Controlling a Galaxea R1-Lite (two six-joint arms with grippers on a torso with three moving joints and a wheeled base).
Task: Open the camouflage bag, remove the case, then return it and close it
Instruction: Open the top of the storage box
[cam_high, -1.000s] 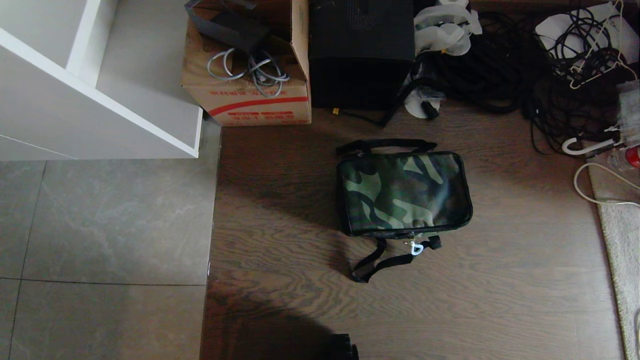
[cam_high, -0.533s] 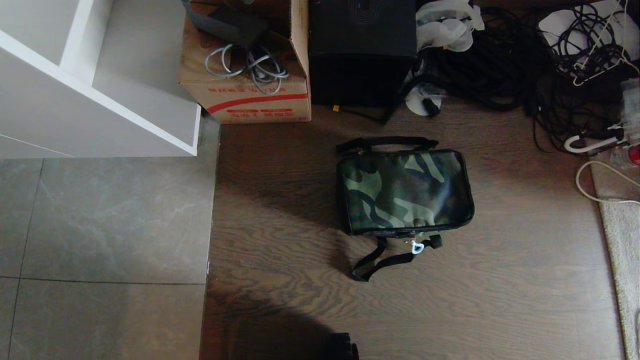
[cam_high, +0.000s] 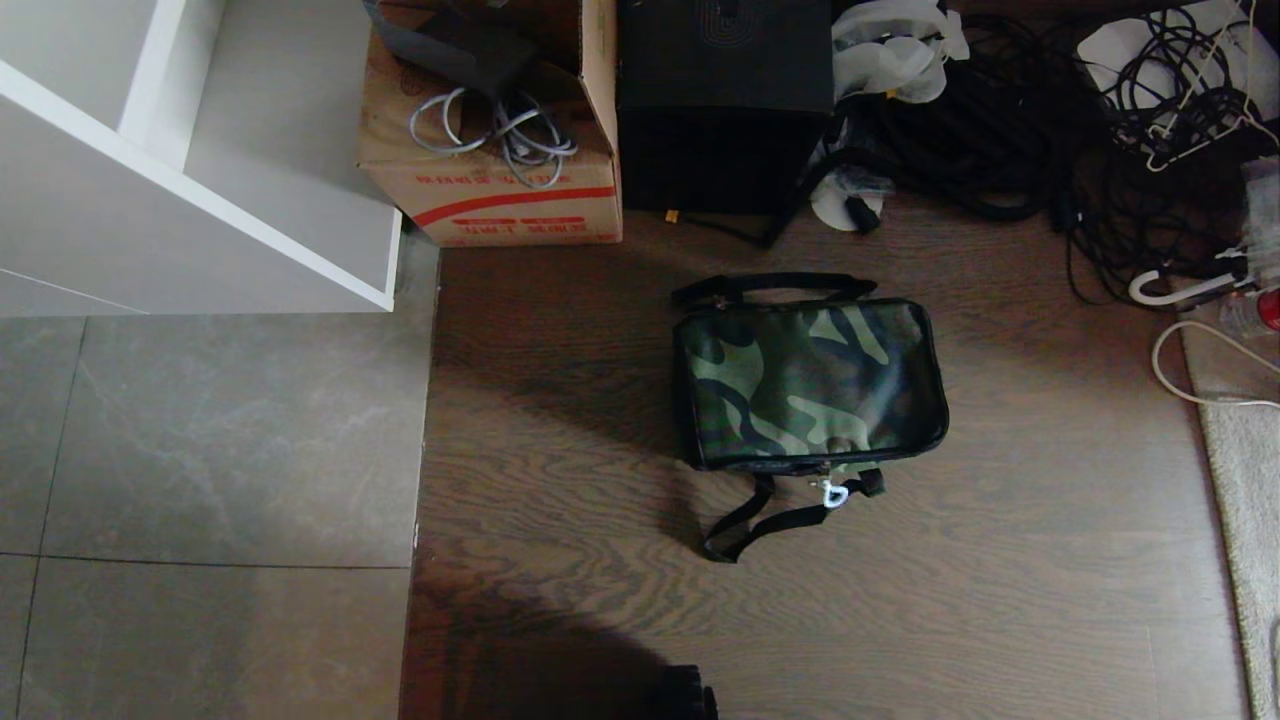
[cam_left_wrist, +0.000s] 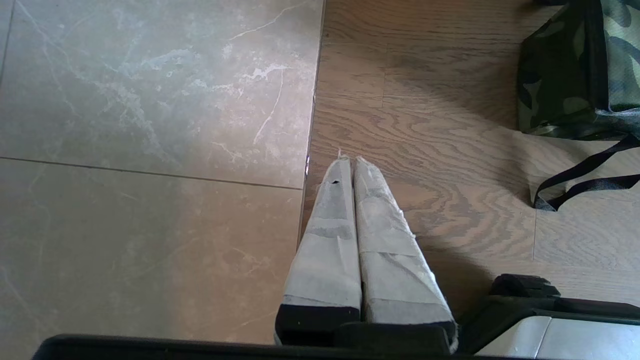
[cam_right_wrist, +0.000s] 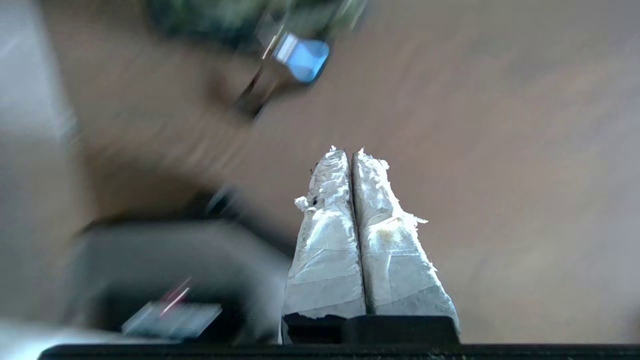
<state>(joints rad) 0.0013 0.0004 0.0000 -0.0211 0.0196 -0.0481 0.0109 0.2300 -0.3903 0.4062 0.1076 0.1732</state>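
Right gripper, tape-wrapped fingers pressed together and empty, points toward zipped boxy camouflage fabric bag ahead; left gripper likewise closed, empty.

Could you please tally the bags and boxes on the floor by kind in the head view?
Camouflage bag: 1
Brown cardboard box: 1
Black box: 1
Total: 3

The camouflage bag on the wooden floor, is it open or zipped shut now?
Shut. The camouflage bag lies flat, its lid down all around; no lining or inside shows, and the white zipper pull hangs at its near edge.
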